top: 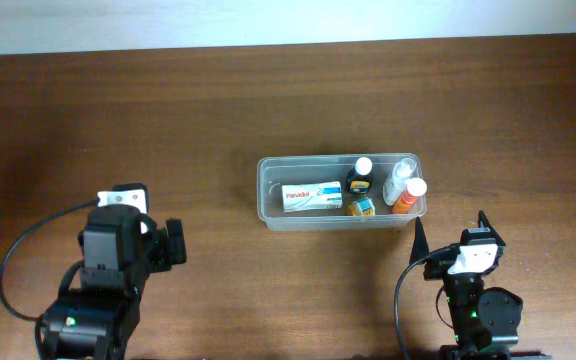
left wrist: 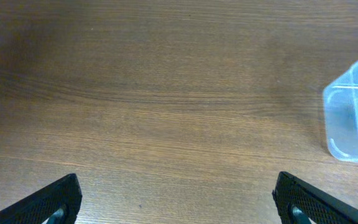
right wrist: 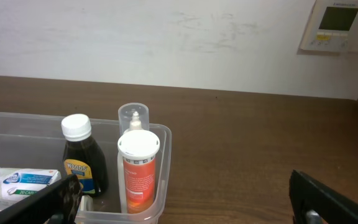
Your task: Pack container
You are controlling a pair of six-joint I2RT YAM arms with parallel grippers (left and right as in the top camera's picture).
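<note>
Packing looks done: container point(top: 265, 192) holds box point(top: 311, 196) and bottles point(top: 404, 196); left end effector point(left wrist: 176, 196) and right end effector point(right wrist: 184, 182) gape empty.

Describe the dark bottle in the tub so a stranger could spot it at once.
On the table sits a clear container holding a white box. Toward its right end in the overhead view, next to the box, stands the dark bottle. It alone has near-black contents under a white cap, unlike the orange bottle and the clear bottle beside it.
</note>
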